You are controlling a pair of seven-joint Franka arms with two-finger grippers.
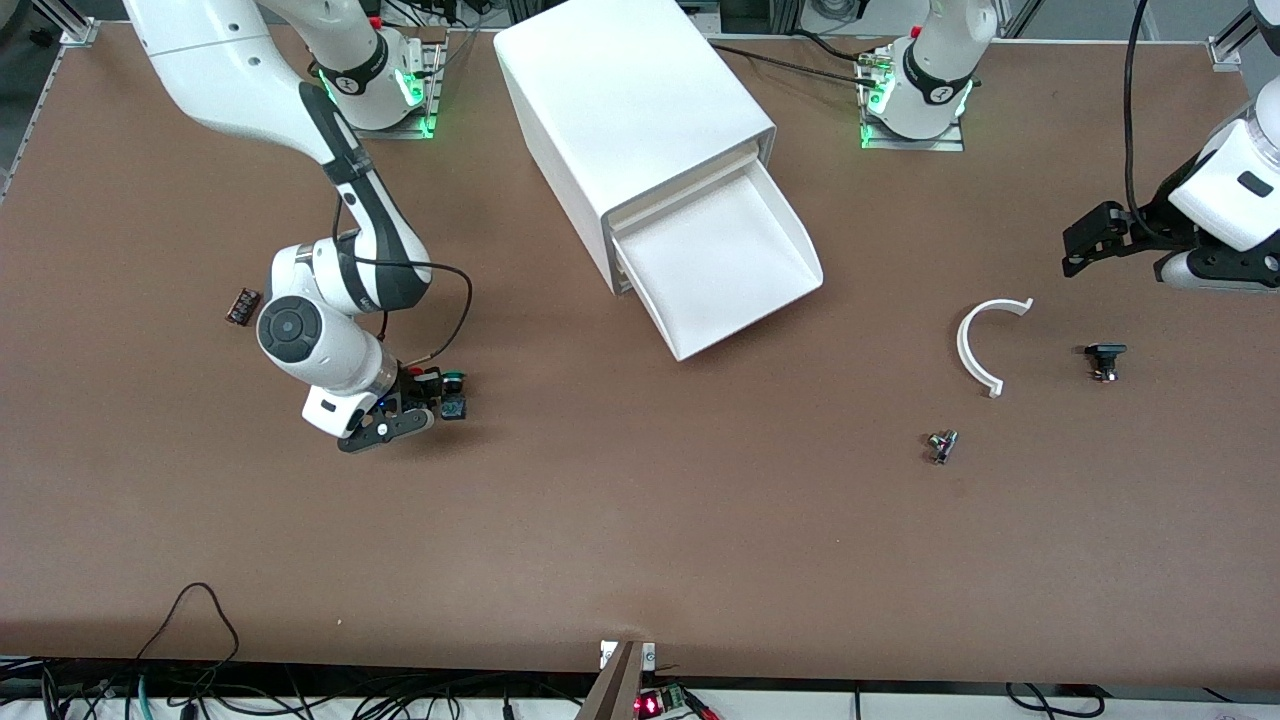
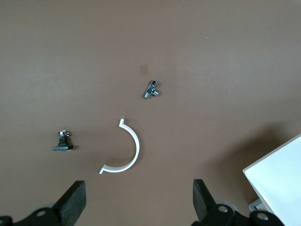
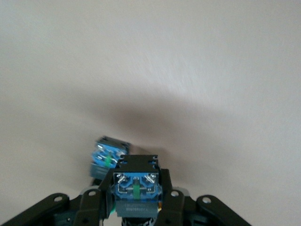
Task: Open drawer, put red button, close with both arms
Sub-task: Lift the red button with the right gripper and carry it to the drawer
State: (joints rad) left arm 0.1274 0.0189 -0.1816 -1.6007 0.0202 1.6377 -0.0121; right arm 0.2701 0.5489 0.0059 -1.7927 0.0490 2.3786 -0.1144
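The white cabinet (image 1: 630, 110) has one drawer (image 1: 735, 265) pulled out, its tray bare. My right gripper (image 1: 420, 400) is low at the table toward the right arm's end. It is shut on the black, bluish block body of a button (image 3: 135, 188). A bit of red (image 1: 431, 377) shows at it in the front view. The green-capped button (image 1: 454, 380) lies right beside it and also shows in the right wrist view (image 3: 108, 157). My left gripper (image 1: 1085, 245) hangs open and empty over the left arm's end of the table; it also shows in the left wrist view (image 2: 138, 207).
A white C-shaped ring (image 1: 985, 340), a black knob part (image 1: 1104, 358) and a small metal fitting (image 1: 941, 445) lie toward the left arm's end. A small dark part (image 1: 243, 305) lies near the right arm. The left wrist view shows the ring (image 2: 127, 150) and a drawer corner (image 2: 282, 174).
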